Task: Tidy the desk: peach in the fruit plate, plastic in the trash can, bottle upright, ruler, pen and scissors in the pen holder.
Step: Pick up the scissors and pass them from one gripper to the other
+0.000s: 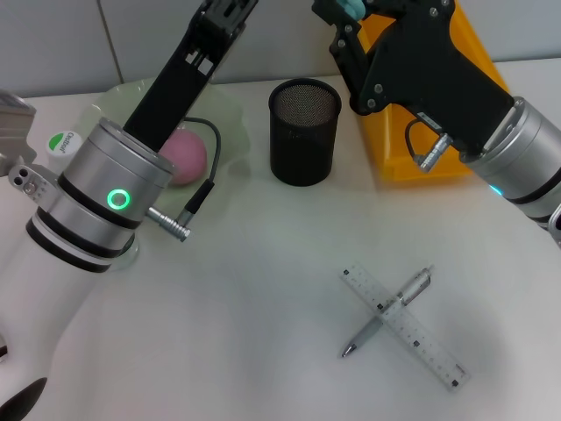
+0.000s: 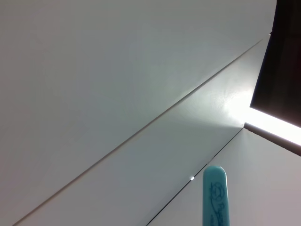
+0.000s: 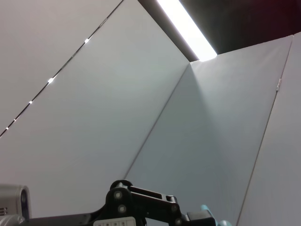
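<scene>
Both arms reach toward the top of the head view. The left gripper's fingers are out of frame, and the right gripper [image 1: 346, 10], top centre, is pinching something. The mesh pen holder [image 1: 303, 132] stands upper centre. The ruler [image 1: 406, 327] and pen [image 1: 388, 312] lie crossed at lower right, the ruler's long axis running diagonally; the right arm is probably nearer. The peach [image 1: 182, 156] sits in the plate [image 1: 223, 105], upper left.
</scene>
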Robot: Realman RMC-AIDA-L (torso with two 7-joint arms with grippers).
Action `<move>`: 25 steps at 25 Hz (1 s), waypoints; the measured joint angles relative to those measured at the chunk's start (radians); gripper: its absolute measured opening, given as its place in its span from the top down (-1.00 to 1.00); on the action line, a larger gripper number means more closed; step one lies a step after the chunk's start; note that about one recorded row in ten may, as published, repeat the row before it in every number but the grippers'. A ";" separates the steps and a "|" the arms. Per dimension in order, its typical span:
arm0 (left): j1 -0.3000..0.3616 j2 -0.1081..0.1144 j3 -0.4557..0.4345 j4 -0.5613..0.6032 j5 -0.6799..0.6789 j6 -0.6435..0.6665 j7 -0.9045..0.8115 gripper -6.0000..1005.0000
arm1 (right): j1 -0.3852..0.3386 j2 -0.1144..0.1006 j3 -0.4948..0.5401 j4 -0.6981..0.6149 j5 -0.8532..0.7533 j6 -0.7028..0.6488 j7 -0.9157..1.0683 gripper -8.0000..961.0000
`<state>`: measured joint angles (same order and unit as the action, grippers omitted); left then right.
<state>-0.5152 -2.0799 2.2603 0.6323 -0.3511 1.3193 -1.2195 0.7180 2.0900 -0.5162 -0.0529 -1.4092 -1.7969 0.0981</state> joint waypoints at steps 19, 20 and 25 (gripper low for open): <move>0.004 0.000 -0.002 -0.005 0.006 0.006 0.000 -0.22 | -0.001 0.001 0.005 0.001 -0.001 -0.003 0.000 0.81; 0.004 0.000 -0.003 -0.005 0.006 0.006 0.000 -0.31 | -0.001 0.001 0.005 0.001 -0.001 -0.003 0.000 0.81; 0.004 0.000 -0.005 -0.005 0.006 0.006 0.000 -0.68 | -0.001 0.001 0.006 0.001 0.000 -0.003 0.000 0.81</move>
<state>-0.5113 -2.0800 2.2548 0.6270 -0.3451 1.3254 -1.2194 0.7170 2.0907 -0.5107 -0.0522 -1.4095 -1.7995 0.0981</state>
